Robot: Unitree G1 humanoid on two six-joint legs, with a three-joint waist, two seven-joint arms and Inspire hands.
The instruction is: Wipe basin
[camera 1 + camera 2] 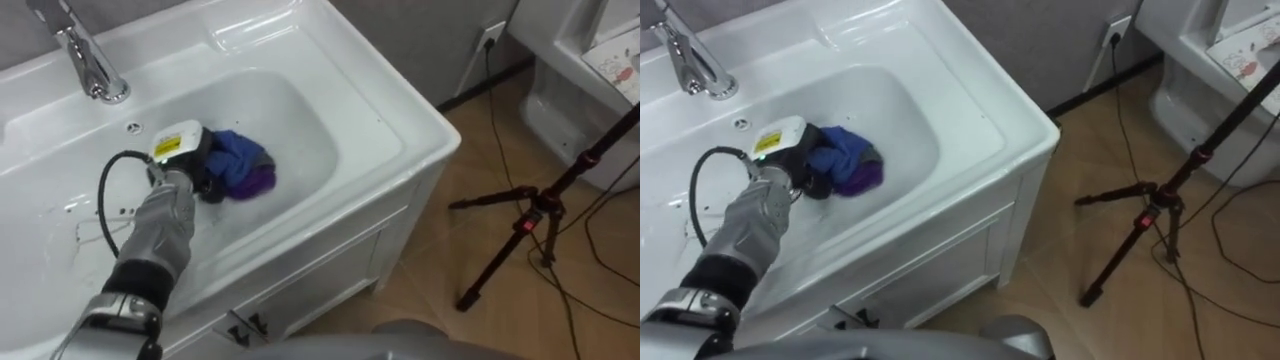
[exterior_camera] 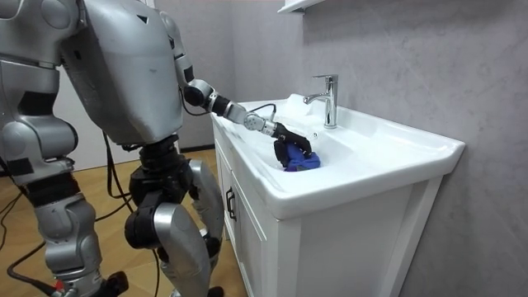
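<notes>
Blue cloth (image 1: 244, 164) in grip of left robot hand (image 1: 197, 168), inside basin (image 1: 372, 118).

1. The white basin (image 1: 380, 110) sits on a white cabinet (image 1: 330, 265), and a chrome tap (image 1: 92, 62) stands on its back rim.
2. A bunched blue and purple cloth (image 1: 245, 165) lies in the bowl.
3. A black tripod (image 1: 530, 215) stands on the wooden floor (image 1: 430, 310).
</notes>
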